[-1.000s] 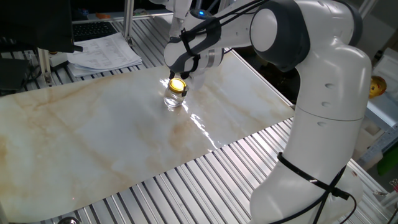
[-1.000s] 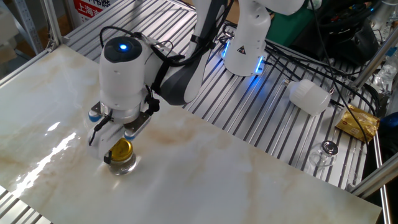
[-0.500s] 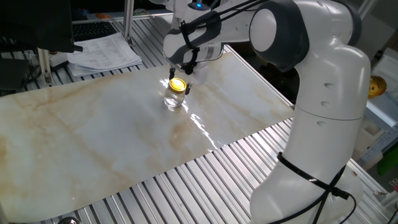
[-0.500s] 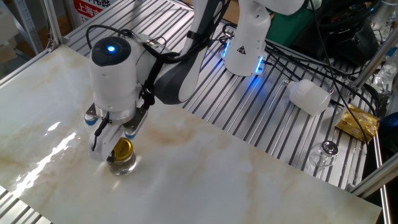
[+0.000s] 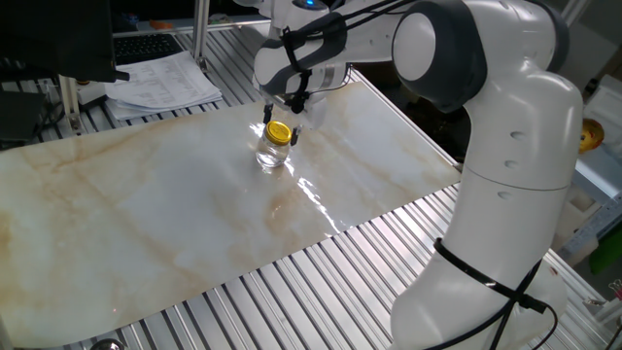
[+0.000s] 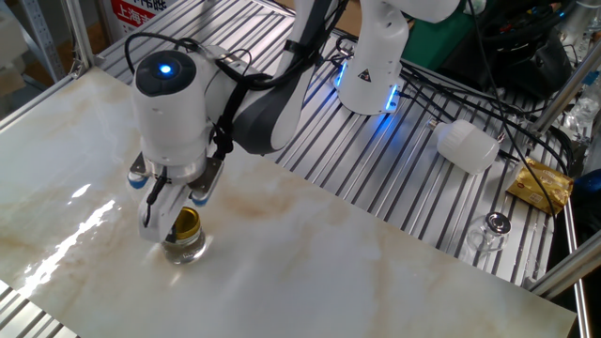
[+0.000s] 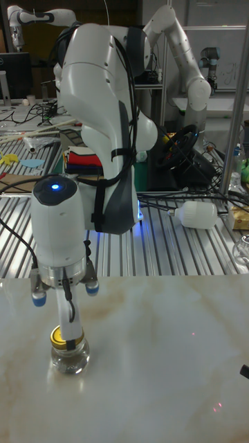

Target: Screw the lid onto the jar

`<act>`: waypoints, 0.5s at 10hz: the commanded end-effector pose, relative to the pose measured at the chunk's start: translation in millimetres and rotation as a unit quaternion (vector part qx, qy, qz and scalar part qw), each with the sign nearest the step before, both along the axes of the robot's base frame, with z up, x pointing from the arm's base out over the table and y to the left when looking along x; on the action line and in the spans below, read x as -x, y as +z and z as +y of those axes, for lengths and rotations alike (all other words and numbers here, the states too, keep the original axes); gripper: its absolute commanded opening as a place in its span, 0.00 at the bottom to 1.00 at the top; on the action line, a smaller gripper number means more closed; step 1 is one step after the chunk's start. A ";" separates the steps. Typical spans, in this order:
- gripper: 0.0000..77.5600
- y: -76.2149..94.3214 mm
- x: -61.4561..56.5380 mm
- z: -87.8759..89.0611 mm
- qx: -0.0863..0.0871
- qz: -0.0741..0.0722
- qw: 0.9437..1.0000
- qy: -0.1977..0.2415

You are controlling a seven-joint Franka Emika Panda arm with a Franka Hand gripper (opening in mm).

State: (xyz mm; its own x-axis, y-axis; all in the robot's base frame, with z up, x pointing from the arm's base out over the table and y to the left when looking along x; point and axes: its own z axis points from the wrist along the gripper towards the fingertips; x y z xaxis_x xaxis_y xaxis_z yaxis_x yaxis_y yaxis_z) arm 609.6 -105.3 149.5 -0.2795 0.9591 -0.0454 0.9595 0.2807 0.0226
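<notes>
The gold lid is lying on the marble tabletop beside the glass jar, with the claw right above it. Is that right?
Not quite. The gold lid is not on the tabletop; it sits on top of the glass jar, at its mouth, as one fixed view shows. The claw is indeed right above it. Whether the lid is fully screwed down cannot be told.

Robotics lab: second robot arm (image 7: pixel 181 52), cables (image 6: pixel 488 75).
</notes>
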 end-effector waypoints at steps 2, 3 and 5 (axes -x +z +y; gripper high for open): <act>1.00 1.6 -0.6 0.2 0.000 -0.002 1.000 0.002; 1.00 1.7 -0.6 0.5 0.000 -0.002 1.000 0.002; 1.00 2.2 -0.6 1.9 0.000 -0.002 1.000 0.003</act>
State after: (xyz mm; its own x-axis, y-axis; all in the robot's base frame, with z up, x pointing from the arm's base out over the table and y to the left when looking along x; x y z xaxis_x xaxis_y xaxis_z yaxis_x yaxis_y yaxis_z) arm 609.3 -103.7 149.7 -0.2850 0.9575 -0.0449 0.9579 0.2862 0.0236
